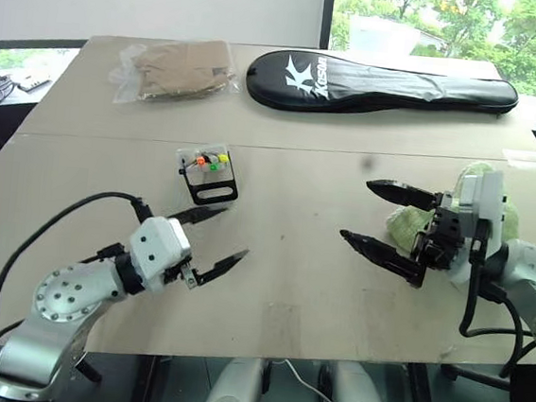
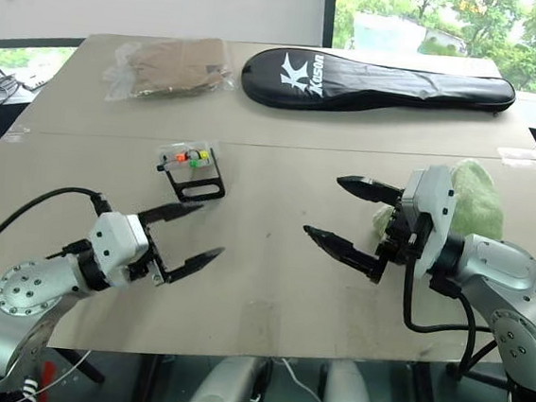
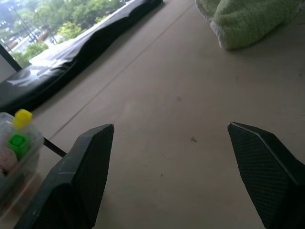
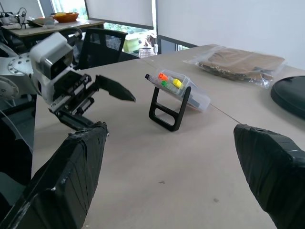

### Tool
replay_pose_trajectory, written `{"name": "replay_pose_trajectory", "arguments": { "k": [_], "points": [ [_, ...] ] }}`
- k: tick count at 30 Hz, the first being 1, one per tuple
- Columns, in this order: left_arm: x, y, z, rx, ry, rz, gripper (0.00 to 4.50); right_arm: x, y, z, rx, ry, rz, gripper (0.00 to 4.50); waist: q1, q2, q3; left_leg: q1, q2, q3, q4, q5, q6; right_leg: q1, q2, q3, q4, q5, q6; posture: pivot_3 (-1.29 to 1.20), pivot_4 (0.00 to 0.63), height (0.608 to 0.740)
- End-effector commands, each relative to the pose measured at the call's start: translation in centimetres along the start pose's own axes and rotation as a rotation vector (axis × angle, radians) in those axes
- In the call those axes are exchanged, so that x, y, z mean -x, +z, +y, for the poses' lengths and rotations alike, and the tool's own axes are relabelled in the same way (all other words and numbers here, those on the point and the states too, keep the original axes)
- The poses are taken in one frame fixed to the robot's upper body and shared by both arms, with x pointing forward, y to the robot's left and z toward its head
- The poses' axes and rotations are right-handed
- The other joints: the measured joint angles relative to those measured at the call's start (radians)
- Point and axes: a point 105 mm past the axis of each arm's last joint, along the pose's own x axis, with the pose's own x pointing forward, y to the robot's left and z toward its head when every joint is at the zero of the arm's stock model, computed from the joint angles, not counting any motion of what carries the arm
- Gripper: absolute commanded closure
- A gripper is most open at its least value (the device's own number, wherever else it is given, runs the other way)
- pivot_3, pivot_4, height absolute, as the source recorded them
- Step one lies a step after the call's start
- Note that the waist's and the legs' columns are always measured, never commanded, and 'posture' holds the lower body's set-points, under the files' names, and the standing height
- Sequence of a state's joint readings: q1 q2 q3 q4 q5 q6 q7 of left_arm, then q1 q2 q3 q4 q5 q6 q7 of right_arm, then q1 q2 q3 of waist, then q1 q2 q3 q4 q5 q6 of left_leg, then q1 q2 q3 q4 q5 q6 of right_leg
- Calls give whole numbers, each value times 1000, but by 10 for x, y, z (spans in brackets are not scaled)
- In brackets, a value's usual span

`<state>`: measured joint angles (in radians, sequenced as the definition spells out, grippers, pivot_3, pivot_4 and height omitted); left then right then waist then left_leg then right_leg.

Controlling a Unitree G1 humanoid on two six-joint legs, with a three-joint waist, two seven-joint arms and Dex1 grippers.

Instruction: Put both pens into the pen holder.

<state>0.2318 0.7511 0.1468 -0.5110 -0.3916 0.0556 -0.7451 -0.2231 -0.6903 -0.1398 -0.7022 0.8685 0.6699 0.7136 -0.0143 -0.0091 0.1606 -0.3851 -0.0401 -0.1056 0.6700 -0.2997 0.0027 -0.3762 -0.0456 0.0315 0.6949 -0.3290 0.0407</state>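
- Both our pincers, left (image 1: 210, 238) and right (image 1: 373, 215), hang spread and empty over the counter (image 1: 290, 270).
- The holder (image 1: 209, 172) shows coloured tips, suggesting the pens sit inside.

The only lettering I could read was white "KASON" with a big K logo on the black racket cover (image 1: 383, 87) along the desk's far edge.

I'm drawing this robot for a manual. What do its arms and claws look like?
Silver-grey metal arms with round bolted joints, white boxy wrist housings and looping black cables. The left claw and the right claw each have two black, tapered, pointed fingers with textured pads.
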Motion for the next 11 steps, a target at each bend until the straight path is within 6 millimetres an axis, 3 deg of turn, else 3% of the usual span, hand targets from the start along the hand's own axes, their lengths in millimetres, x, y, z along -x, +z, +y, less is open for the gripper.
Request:
{"name": "replay_pose_trajectory", "arguments": {
  "k": [1,5,11],
  "points": [
    [-1,7,-7,64,0,-12,507,3,13,6,50,15,-38,0,0,0,0,0,0,0,0,0,0,0,0,0,0,0,0,0,150,740],
    [7,-11,-5,214,83,87,507,26,-14,-4,38,-97,120,0,3,-1,0,0,0,-1,0,0,0,0,0,-1,0,0,0,0,150,740],
    [23,-23,-13,307,101,165,507,65,-44,-4,12,-202,274,0,2,-1,-1,2,0,0,0,0,1,2,0,0,0,0,0,0,150,740]
  ]
}}
